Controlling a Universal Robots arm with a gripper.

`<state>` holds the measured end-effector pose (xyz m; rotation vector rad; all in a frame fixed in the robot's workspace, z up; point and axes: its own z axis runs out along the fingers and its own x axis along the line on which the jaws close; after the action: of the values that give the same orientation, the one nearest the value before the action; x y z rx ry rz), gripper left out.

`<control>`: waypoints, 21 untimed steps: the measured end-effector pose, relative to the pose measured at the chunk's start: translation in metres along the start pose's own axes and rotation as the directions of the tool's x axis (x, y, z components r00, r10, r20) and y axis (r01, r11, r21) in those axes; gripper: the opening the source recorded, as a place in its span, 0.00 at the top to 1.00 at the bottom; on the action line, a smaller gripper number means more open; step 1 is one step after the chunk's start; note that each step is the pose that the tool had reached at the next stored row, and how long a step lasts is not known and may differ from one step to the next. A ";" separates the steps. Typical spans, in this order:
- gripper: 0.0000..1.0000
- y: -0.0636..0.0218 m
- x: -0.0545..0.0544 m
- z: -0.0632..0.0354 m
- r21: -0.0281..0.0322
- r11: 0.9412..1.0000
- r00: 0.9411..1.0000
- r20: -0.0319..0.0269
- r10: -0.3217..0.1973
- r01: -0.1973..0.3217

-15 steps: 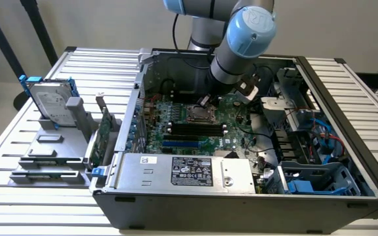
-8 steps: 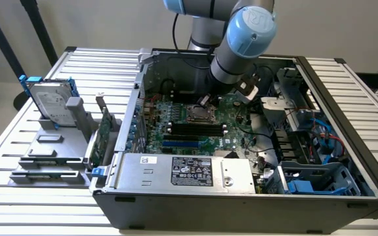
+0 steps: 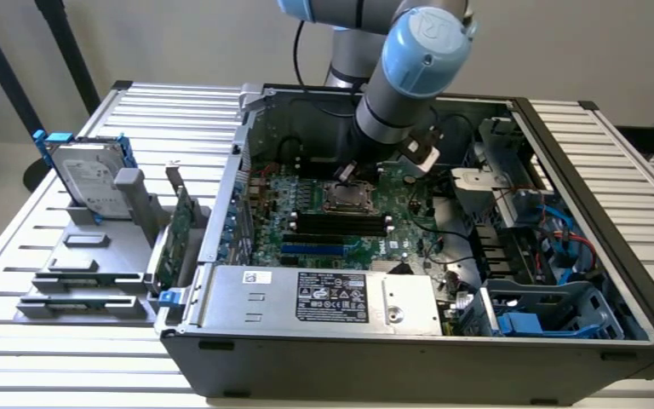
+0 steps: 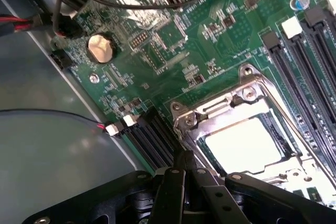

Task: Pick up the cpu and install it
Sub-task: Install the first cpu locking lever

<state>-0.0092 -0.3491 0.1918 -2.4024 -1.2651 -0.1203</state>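
The cpu (image 4: 242, 144), a flat bright silver square, lies inside the metal socket frame (image 4: 252, 90) on the green motherboard (image 4: 157, 40). My gripper (image 4: 182, 157) is shut, its black fingers pressed together with nothing between them. The tips stand just beside the socket's corner, at the edge of the frame. In the exterior view the arm reaches down into the open computer case (image 3: 577, 170), with the gripper (image 3: 347, 175) right above the socket (image 3: 350, 198) near the board's middle.
Black memory slots (image 3: 333, 223) lie beside the socket. A silver box with a black label (image 3: 321, 298) fills the case's near side. A hard drive with blue brackets (image 3: 83, 179) stands on a grey rack at the exterior view's left. Cables (image 4: 31, 22) run along the case wall.
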 end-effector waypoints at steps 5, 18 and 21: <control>0.89 -0.0086 -0.006 0.0012 0.003 1.000 1.000 0.003 -0.007 0.007; 0.89 -0.0203 -0.012 0.0039 0.018 0.999 0.999 0.012 -0.043 0.043; 0.89 -0.0241 -0.012 0.0050 0.023 0.999 0.999 0.006 -0.046 0.046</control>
<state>-0.0364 -0.3446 0.1918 -2.3570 -1.3186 -0.1109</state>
